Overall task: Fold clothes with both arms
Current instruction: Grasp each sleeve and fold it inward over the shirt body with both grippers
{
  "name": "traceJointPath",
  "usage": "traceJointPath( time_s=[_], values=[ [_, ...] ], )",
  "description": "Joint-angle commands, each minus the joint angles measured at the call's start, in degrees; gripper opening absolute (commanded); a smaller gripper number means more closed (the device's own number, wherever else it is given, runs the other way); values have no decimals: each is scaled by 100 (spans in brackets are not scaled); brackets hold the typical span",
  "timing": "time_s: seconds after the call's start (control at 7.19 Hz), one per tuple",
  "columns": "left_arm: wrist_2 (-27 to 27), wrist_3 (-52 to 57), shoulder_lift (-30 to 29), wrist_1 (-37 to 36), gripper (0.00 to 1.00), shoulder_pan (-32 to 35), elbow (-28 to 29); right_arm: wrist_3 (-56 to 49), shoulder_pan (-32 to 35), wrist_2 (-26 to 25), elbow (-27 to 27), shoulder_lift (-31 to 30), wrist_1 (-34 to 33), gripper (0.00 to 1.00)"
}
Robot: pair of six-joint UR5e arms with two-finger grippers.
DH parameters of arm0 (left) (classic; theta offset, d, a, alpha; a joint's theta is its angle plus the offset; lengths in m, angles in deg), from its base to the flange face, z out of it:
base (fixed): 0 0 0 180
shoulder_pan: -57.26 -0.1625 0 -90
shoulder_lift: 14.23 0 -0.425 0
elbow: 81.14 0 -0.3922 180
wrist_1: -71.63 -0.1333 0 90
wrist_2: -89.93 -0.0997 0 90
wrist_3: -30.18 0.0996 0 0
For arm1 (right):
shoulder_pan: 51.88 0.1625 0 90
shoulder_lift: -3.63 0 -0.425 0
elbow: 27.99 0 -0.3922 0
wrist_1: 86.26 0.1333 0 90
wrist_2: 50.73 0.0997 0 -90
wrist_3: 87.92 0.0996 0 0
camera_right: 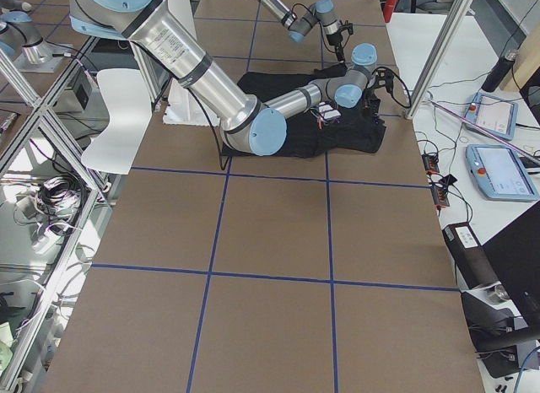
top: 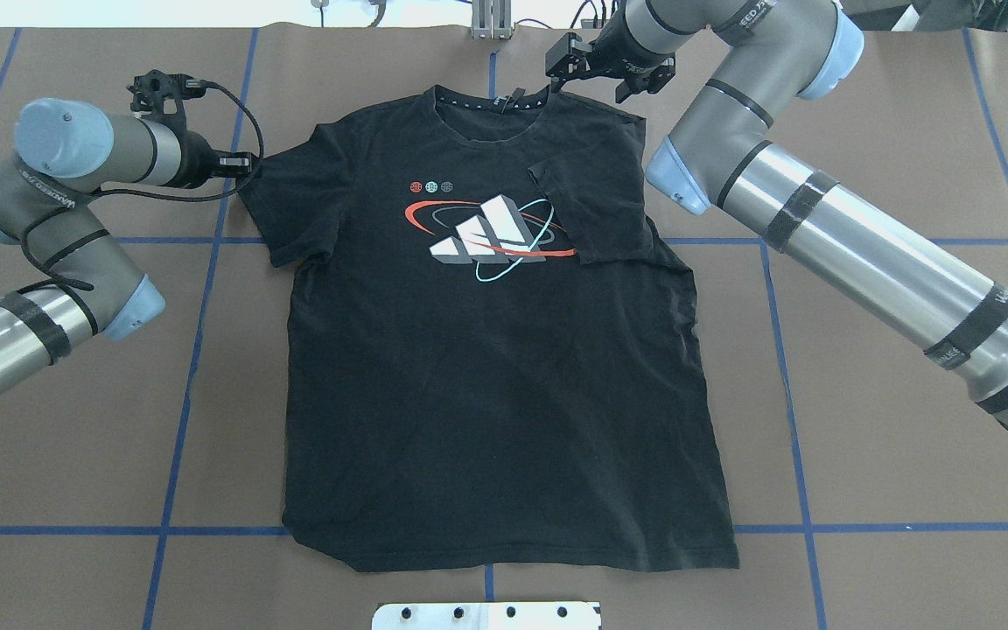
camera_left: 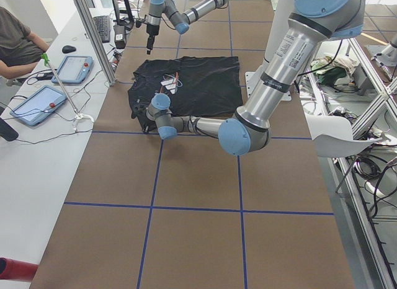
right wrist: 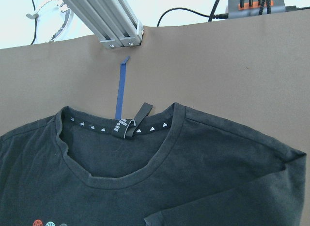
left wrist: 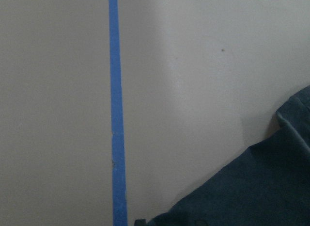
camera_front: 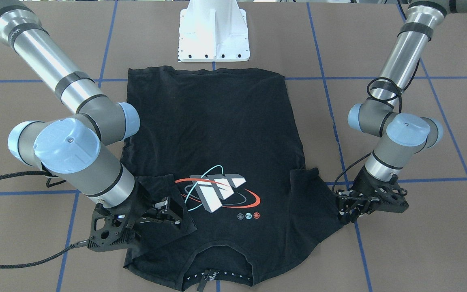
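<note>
The black T-shirt (camera_front: pixel 217 134) (top: pixel 495 367) lies flat, chest graphic (top: pixel 491 229) up, collar (right wrist: pixel 121 177) toward the far edge. Its sleeve (top: pixel 591 210) on my right side is folded in over the chest. My right gripper (camera_front: pixel 172 213) (top: pixel 596 70) hovers over that shoulder, open and holding nothing. On the other side, the sleeve (top: pixel 285 210) lies spread out. My left gripper (camera_front: pixel 345 207) (top: pixel 246 163) is low at its outer corner, touching the cloth edge; it is partly open and closing. The left wrist view shows only table and a cloth corner (left wrist: pixel 261 187).
The white pedestal base (camera_front: pixel 214 36) (top: pixel 486 615) stands just beyond the shirt's hem. Blue tape lines (left wrist: pixel 116 114) cross the brown table. An aluminium frame post (right wrist: pixel 106 17) stands past the collar. A person (camera_left: pixel 18 47) sits at a side desk with tablets (camera_left: pixel 34 106).
</note>
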Motion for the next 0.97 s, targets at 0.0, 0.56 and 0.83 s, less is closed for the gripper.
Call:
traceJointPath(
  time_s=[0.0, 0.56, 0.83],
  values=[
    [-1, 4, 0, -1, 43, -4, 0, -3, 8, 5, 0, -7, 0, 99],
    [17, -101, 0, -28, 0, -5, -70, -3, 8, 5, 0, -24, 9, 99],
    [209, -266, 0, -690, 0, 31, -848, -3, 34, 83, 26, -33, 18, 99]
  ],
)
